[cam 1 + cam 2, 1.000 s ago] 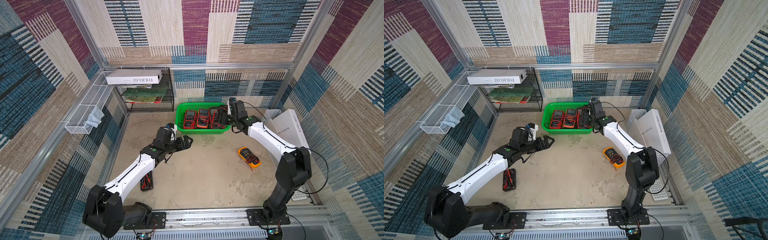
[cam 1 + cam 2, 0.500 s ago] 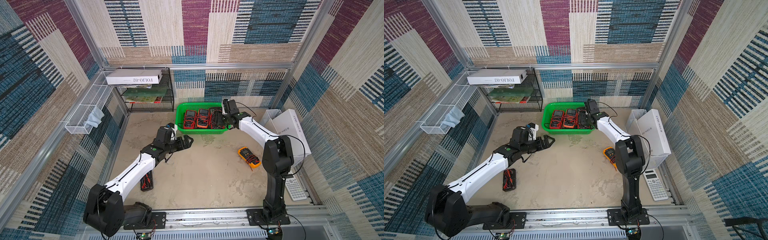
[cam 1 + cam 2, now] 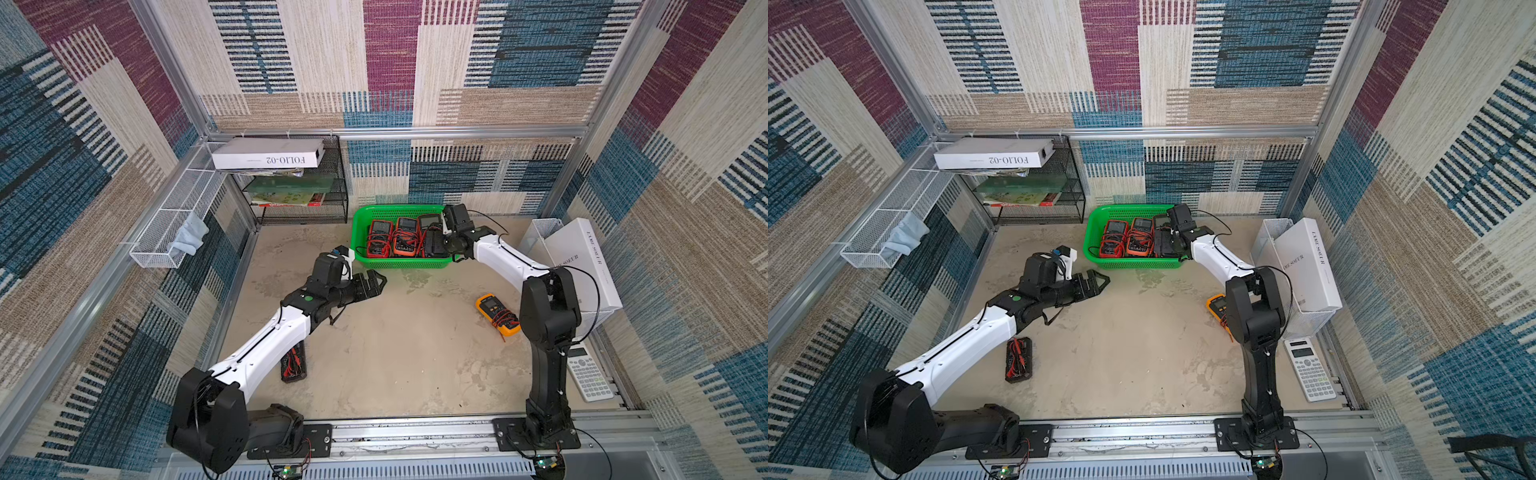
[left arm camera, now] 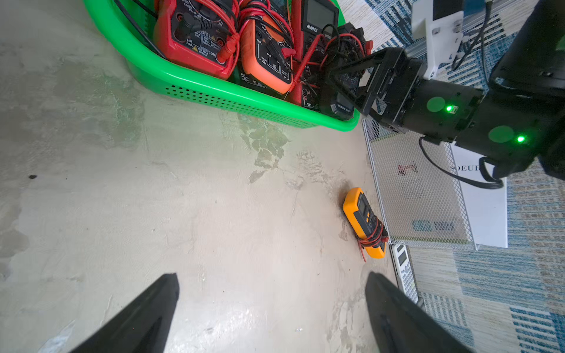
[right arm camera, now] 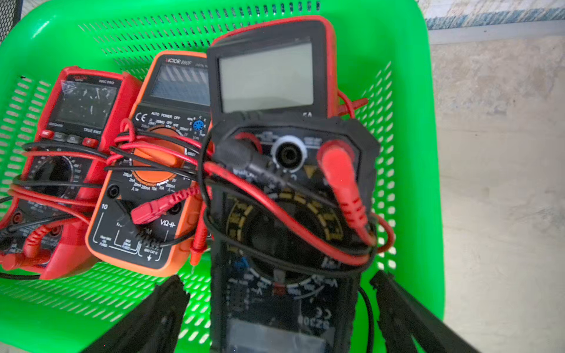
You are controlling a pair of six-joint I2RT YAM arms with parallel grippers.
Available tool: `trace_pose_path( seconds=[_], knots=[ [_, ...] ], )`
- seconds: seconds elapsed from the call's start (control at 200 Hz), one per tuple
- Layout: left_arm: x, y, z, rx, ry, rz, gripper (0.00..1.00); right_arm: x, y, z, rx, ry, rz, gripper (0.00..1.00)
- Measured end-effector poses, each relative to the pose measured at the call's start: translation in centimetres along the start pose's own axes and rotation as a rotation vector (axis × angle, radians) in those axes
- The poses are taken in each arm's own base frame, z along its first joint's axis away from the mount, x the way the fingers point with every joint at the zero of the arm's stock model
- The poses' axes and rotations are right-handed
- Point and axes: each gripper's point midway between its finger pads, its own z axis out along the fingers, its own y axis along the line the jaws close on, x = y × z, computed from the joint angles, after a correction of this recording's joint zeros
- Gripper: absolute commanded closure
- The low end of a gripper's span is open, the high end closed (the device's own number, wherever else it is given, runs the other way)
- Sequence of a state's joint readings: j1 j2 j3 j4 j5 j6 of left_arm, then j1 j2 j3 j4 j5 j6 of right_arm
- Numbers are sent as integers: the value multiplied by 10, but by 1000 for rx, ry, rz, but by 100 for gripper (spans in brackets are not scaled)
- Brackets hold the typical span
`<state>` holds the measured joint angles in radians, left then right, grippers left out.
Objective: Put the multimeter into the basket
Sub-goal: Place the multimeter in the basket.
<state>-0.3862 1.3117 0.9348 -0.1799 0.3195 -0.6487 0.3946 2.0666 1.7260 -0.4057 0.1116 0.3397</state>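
Observation:
The green basket [image 3: 399,208] [image 3: 1129,208] stands at the back of the table. A black multimeter [image 5: 287,214] wrapped in red and black leads lies in its right end, partly on a red-edged meter [image 5: 269,70]. My right gripper [image 5: 276,278] [image 3: 438,247] hovers over it, open, with a gap showing on each side of the meter. A red meter [image 5: 70,171] and an orange meter [image 5: 153,183] lie beside it in the basket. My left gripper [image 4: 272,275] [image 3: 380,282] hangs open and empty over bare table in front of the basket.
A yellow multimeter [image 3: 497,313] lies on the table near the right arm's elbow. A dark multimeter [image 3: 294,363] lies under the left arm. A calculator [image 3: 588,374] and a white mesh holder with a box [image 3: 582,266] stand at right; a black rack [image 3: 299,195] at the back left.
My right gripper moved a little further over the basket and opened, letting go of the black multimeter. The right arm's elbow swung upright. The left arm stayed still.

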Motion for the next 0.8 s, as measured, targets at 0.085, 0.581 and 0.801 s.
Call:
trace_pose_path(
  seconds=[0.085,0.581,0.801],
  knots=[
    [2,1,0,1,5,-3,0,2,0,-3,1,3,-1,0],
    [7,-4,-4,38,13,-13,0,33,-38,-63,30,-34,61,0],
    [11,-9,-7,70,14,-18,0,74,-84,-72,90,-5,144,0]
  ],
)
